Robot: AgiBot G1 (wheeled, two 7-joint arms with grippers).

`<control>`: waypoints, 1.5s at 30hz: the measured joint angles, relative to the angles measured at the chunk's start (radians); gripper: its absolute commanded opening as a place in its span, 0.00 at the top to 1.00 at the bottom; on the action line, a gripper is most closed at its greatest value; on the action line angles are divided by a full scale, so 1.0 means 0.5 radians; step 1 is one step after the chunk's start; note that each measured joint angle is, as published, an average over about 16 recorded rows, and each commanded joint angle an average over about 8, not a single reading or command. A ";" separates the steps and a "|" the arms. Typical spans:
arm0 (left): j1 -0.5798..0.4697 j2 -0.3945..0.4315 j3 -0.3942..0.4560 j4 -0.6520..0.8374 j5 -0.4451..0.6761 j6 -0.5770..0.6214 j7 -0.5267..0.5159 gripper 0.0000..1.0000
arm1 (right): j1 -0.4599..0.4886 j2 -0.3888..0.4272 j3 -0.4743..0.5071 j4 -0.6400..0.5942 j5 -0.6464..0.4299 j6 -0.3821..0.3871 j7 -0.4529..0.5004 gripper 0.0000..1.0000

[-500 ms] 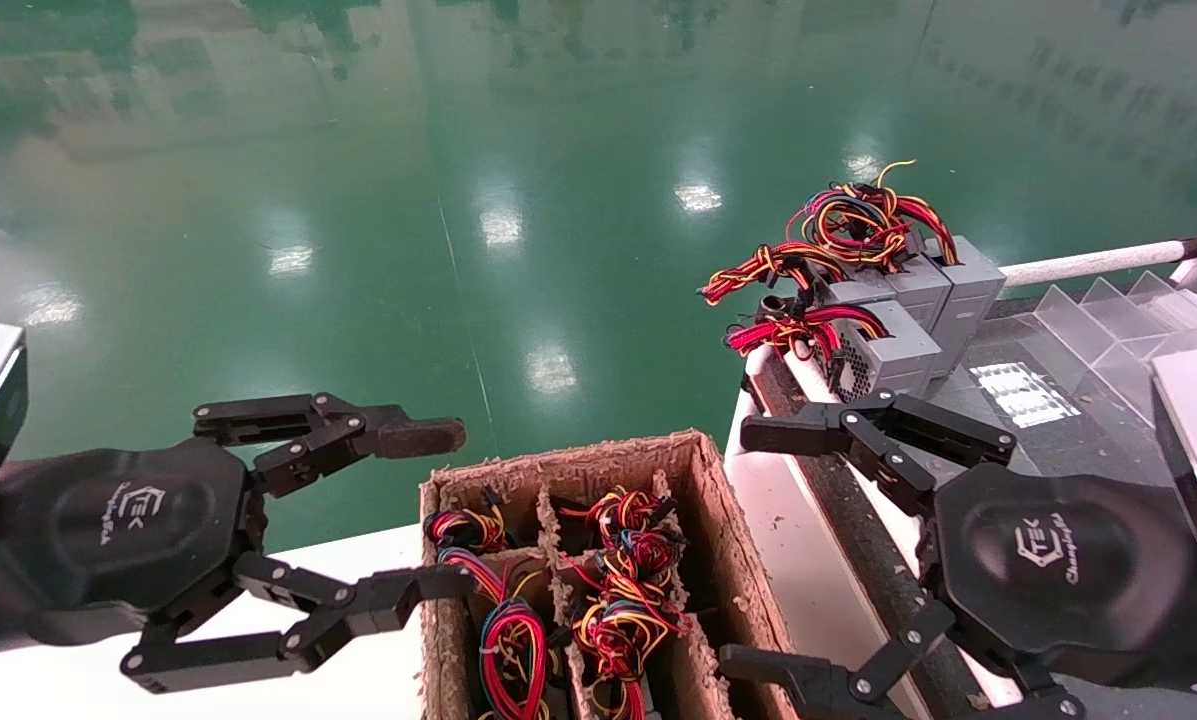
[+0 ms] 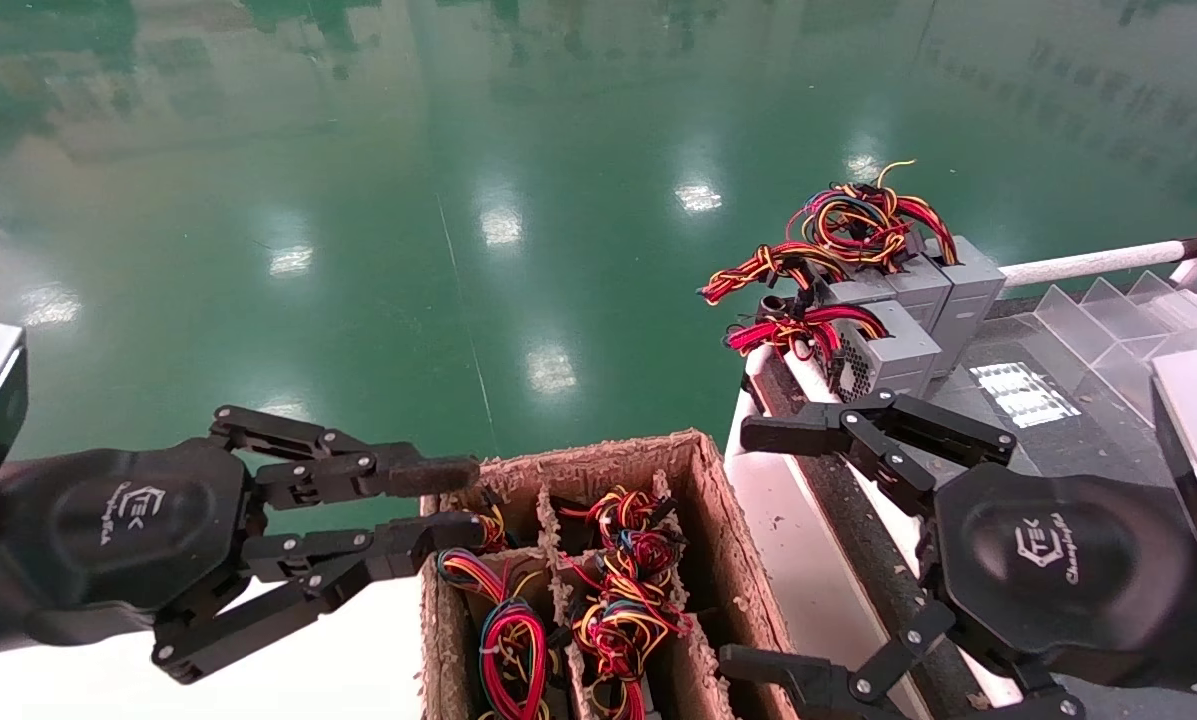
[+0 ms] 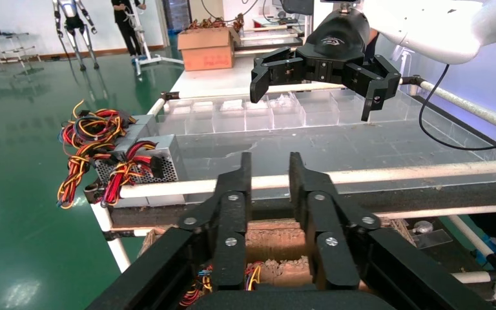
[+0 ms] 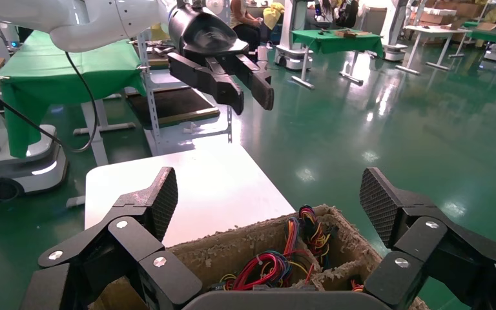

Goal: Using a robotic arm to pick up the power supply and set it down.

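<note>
Right gripper (image 2: 758,545) hovers between box (image 2: 703,480) and conveyor rail, fingers spread wide, empty. Left gripper (image 2: 448,505) at box's left rim, fingers nearly together, nothing between them.

Power supplies (image 2: 558,620) sit upright in box compartments, wire bundles on top hiding casings. More supplies (image 2: 898,345) stand on conveyor corner.

Judgement: metal casing rigid, fairly heavy, smooth, may slip. Wires soft, snag-prone, poor hold. Grip across casing's flat sides, below wires; avoid grille and connectors. Tight compartments leave little finger room.
</note>
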 measured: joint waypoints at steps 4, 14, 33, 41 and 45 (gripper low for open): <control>0.000 0.000 0.000 0.000 0.000 0.000 0.000 1.00 | 0.000 0.000 0.000 0.000 0.000 0.000 0.000 0.00; 0.000 0.000 0.000 0.000 0.000 0.000 0.000 0.73 | 0.000 0.000 0.000 0.000 0.000 0.000 0.000 0.00; 0.000 0.000 0.000 0.000 0.000 0.000 0.000 0.00 | 0.008 0.012 -0.027 0.010 -0.103 0.067 0.015 0.00; 0.000 0.000 0.000 0.000 0.000 0.000 0.000 0.00 | 0.115 -0.029 -0.155 0.045 -0.358 0.086 0.090 0.00; 0.000 0.000 0.000 0.000 0.000 0.000 0.000 0.00 | 0.212 -0.091 -0.251 0.041 -0.507 0.042 0.130 0.00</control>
